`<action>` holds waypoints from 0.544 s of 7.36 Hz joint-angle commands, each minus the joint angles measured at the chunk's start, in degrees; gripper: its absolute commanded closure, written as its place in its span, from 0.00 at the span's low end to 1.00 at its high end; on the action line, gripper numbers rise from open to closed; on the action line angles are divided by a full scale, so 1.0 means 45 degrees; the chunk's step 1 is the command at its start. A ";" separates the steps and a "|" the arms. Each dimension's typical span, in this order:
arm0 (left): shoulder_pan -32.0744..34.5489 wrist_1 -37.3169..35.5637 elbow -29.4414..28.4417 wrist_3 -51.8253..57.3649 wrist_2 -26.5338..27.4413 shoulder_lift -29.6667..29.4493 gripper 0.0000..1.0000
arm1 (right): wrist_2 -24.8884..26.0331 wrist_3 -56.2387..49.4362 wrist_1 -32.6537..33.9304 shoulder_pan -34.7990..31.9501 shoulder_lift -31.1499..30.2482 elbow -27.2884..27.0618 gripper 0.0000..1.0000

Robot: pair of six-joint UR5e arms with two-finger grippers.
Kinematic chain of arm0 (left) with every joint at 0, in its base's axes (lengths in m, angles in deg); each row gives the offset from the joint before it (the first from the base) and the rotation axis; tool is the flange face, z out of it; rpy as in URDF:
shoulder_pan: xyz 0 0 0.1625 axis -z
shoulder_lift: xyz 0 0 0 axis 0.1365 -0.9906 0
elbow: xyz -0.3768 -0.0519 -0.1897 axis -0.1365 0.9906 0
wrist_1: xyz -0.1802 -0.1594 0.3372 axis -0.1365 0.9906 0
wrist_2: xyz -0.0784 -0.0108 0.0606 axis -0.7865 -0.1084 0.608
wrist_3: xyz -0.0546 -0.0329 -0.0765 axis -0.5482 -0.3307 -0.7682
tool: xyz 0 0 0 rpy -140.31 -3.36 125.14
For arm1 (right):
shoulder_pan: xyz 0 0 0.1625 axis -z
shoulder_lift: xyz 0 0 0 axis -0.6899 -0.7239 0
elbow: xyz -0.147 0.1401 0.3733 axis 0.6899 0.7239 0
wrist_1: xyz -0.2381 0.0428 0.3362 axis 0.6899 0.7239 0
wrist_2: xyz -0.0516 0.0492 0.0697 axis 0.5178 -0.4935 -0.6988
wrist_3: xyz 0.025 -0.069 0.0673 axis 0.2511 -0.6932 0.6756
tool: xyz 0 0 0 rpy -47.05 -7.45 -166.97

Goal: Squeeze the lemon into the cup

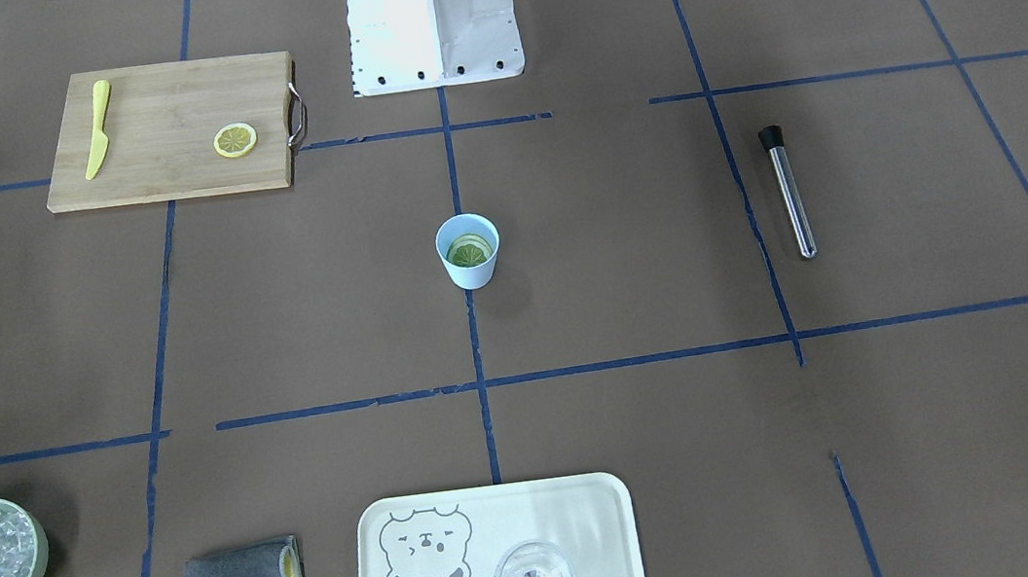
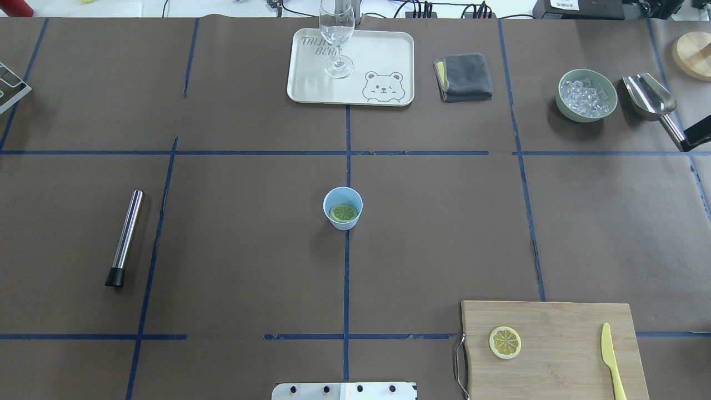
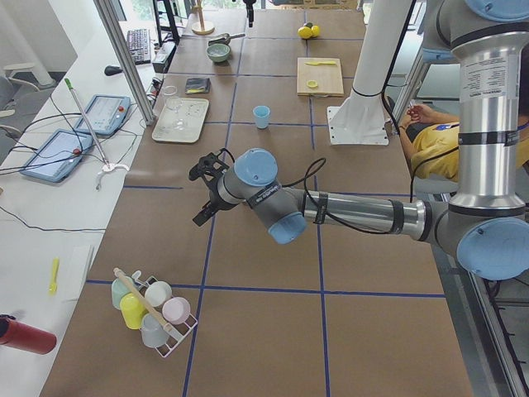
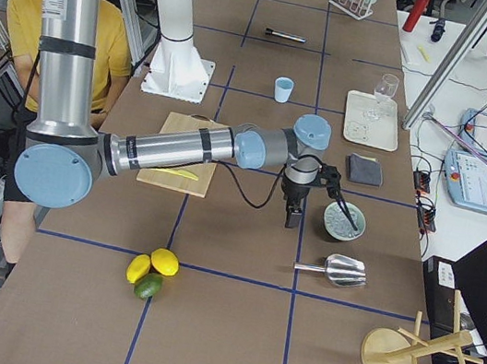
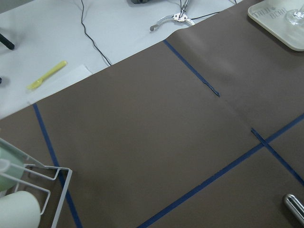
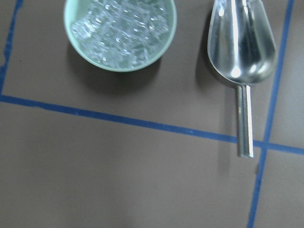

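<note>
Brown-papered table [image 2: 250, 250]: one lime slice [image 2: 343, 212] lay in the cup [image 2: 342, 224], seemingly ready for pressing, a spare lemon slice [image 2: 505, 342] at five o'clock; left gripper [image 3: 207, 194] and right gripper [image 4: 314, 208] hung aside, open

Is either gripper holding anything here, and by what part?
Nothing seen in either: the left gripper and right gripper hang empty; one lime slice lies in the cup, a lemon slice on the cutting board.

pale-blue cup [image 2: 343, 195] upright, lime slice [image 2: 343, 212] inside
</note>
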 commanded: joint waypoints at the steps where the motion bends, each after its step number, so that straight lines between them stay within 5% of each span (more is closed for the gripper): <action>1: -0.2121 0.0007 -0.0048 -0.2425 0.0354 -0.0096 0.00 | -0.0322 -0.2583 -0.0033 -0.1723 -0.1691 0.0041 0.00; 3: -0.3641 -0.0012 -0.0126 -0.5369 0.2564 0.0021 0.01 | -0.0750 -0.2787 0.0006 -0.2099 -0.1894 0.0080 0.00; 4: -0.4692 -0.0012 -0.0532 -0.6858 0.2870 -0.0095 0.12 | -0.0752 -0.2767 0.0006 -0.2099 -0.1875 0.0100 0.00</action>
